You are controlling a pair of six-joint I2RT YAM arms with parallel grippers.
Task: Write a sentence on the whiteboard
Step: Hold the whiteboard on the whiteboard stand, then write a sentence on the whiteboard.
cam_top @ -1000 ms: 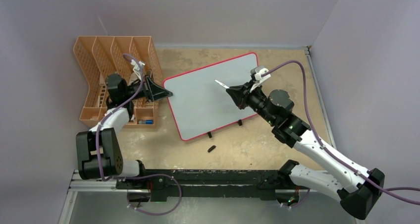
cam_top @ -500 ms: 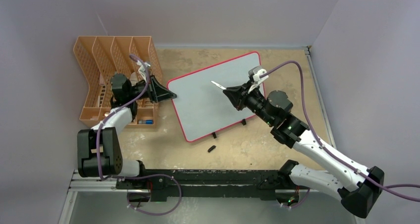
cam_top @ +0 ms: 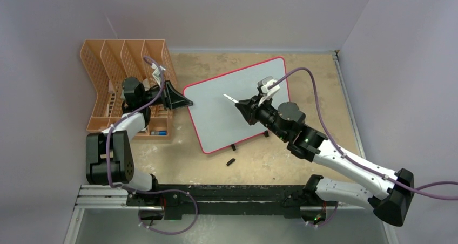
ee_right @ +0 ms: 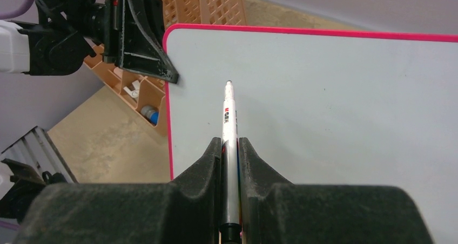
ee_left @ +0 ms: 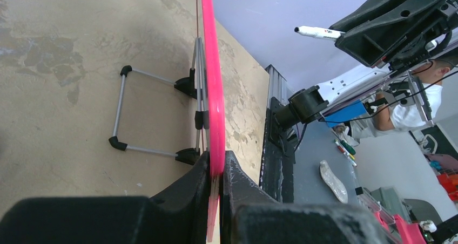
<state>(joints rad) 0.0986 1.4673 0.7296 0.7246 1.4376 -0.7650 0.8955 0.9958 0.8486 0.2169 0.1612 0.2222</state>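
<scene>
The whiteboard (cam_top: 216,114) stands tilted on its wire feet in the middle of the table, its face blank; no sentence shows on it. My left gripper (cam_top: 186,101) is shut on the board's pink rim (ee_left: 215,93) at its left edge, with a finger on each side (ee_left: 217,171). My right gripper (cam_top: 241,104) hovers over the board's middle, shut on a silver marker (ee_right: 229,125). The marker's uncapped tip (cam_top: 226,96) points toward the upper left part of the board (ee_right: 335,103).
An orange mesh file rack (cam_top: 127,85) stands just left of the board, behind my left gripper (ee_right: 140,36). A small black marker cap (cam_top: 230,162) lies on the tan table in front of the board. The board's wire stand legs (ee_left: 121,109) rest on the table.
My left gripper has closed on the board's rim and the board has shifted a little to the right. My right gripper has moved left over the board with the marker.
</scene>
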